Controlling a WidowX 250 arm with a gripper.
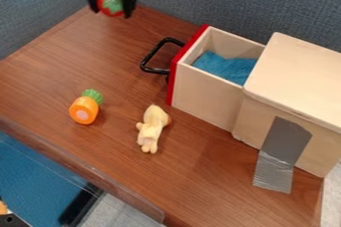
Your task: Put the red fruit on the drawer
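Observation:
High over the table's back left corner hangs the black gripper (pixel 111 9), shut on a red fruit (pixel 103 3) with a green patch facing the camera. The fruit sits between the two fingers, above the wood. To the right, the drawer (pixel 206 91) stands pulled out of its wooden box (pixel 296 79); it has a red front, a black handle (pixel 147 62) and a blue cloth (pixel 226 66) inside. Gripper and fruit are up and left of the drawer, apart from it.
An orange toy carrot (pixel 84 108) with a green top lies on the left of the brown table (pixel 120 61). A pale yellow plush toy (pixel 152 127) lies in front of the drawer. Grey tape (pixel 283 146) runs from the box to the table. Grey-blue panels stand behind.

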